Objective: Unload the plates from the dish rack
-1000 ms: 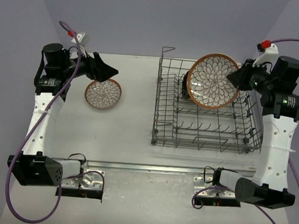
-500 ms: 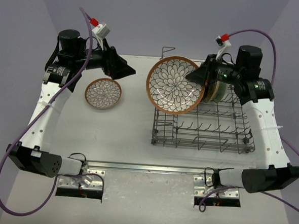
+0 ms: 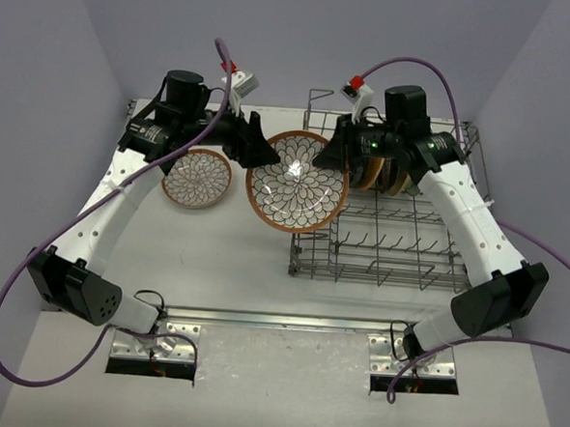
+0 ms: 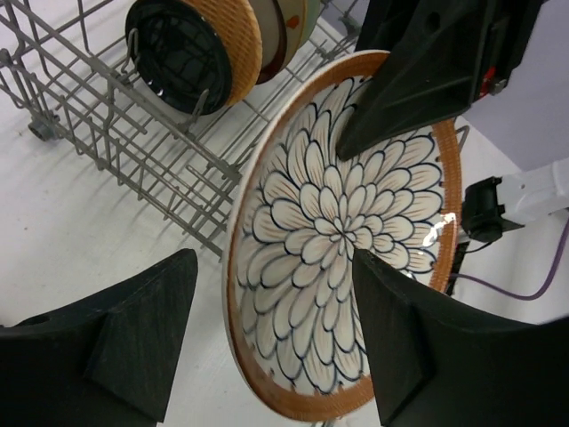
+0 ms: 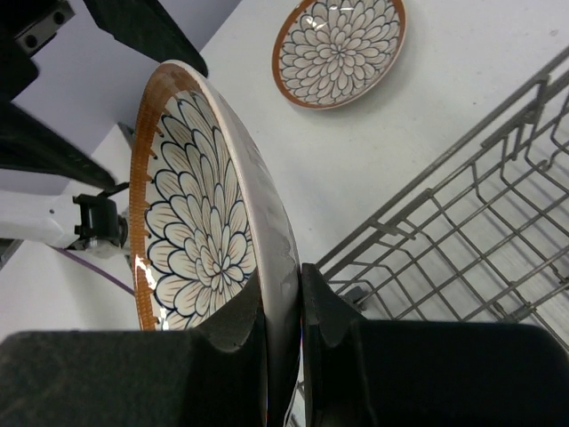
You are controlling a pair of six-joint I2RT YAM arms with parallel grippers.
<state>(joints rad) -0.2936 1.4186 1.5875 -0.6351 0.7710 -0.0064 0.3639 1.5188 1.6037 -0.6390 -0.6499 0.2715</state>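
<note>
White table (image 3: 224,258): dish rack (image 3: 399,242) right, small petal plate (image 3: 197,178) left.

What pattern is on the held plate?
The plate has dark-outlined cream petals and an orange-brown rim; best in left wrist view.

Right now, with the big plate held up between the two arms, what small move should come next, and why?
Probably ease the left arm forward until its open jaws straddle the plate's rim, then close them. The right jaws are shut on the plate's rim and hold it tilted at the left end of the rack. The left jaws face it, open, apparently not touching. It looks like a handover.
</note>
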